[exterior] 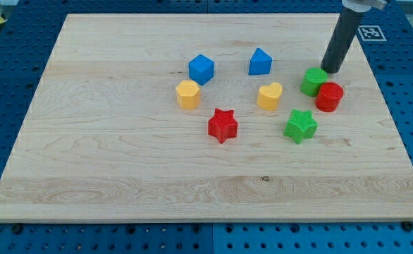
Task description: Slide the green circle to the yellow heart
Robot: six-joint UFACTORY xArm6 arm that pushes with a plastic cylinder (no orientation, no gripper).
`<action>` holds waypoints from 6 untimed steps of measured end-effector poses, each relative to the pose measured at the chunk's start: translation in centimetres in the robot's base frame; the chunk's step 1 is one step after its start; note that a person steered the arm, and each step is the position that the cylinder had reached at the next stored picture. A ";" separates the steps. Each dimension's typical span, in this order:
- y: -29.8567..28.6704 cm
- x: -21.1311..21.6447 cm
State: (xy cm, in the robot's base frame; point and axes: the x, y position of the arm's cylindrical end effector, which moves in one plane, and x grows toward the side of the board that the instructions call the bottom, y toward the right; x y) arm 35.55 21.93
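Wood grain ran left to right across the pale worktop (122,169), which sat on a blue perforated base (2,85) in the single camera view. No pincer was fitted: the arm ended in a straight dark rod (340,39) that came down from the view's top right, and my tip (331,71) rested on the board near the right edge, just above and to the right of the green circle (313,81), very close to it, though I could not tell whether the two touched.

The green circle stood in the upper right part of the worktop, touching or nearly touching the red circle (329,97) at its lower right. The yellow heart (269,96) lay to the left of the green circle, a short gap apart, nearer the middle of the board. Below the two circles, towards the bottom edge, stood the green star (301,125).

Further left, a blue block with a peaked top (260,61) sat above the yellow heart towards the top edge, and a blue cube (201,68) lay left of it. A yellow hexagonal block (188,94) sat just below the blue cube, and the red star (223,125) stood between the yellow hexagonal block and the yellow heart, lower down. A black-and-white marker tag (371,32) showed beyond the top right corner.
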 end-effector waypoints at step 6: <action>-2.8 3.6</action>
